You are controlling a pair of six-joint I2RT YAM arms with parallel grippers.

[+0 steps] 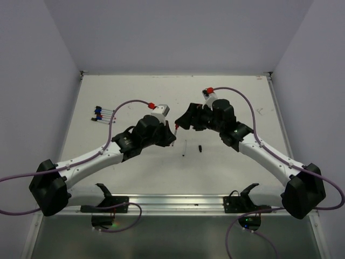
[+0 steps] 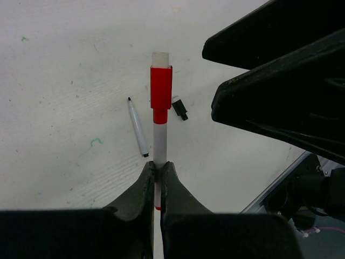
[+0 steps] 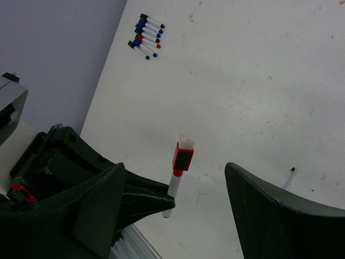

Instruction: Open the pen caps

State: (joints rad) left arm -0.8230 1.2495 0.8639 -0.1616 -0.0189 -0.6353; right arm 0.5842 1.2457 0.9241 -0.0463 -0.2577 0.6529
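My left gripper [image 2: 158,164] is shut on the white barrel of a pen [image 2: 160,137] and holds it above the table. The pen's red cap [image 2: 161,89] points away from the fingers, with a white end piece on top. In the top view this pen [image 1: 176,129] sits between the two grippers. My right gripper [image 3: 175,167] is open, and the red cap [image 3: 183,156] lies just ahead of its fingertips without touching either. An uncapped pen [image 1: 184,148] and a loose black cap [image 1: 200,148] lie on the table below. Several capped pens [image 1: 102,113] lie grouped at the far left.
The right gripper's black fingers [image 2: 269,70] fill the upper right of the left wrist view. Purple cables [image 1: 126,105] with red connectors arch over both arms. The metal rail [image 1: 172,202] runs along the table's near edge.
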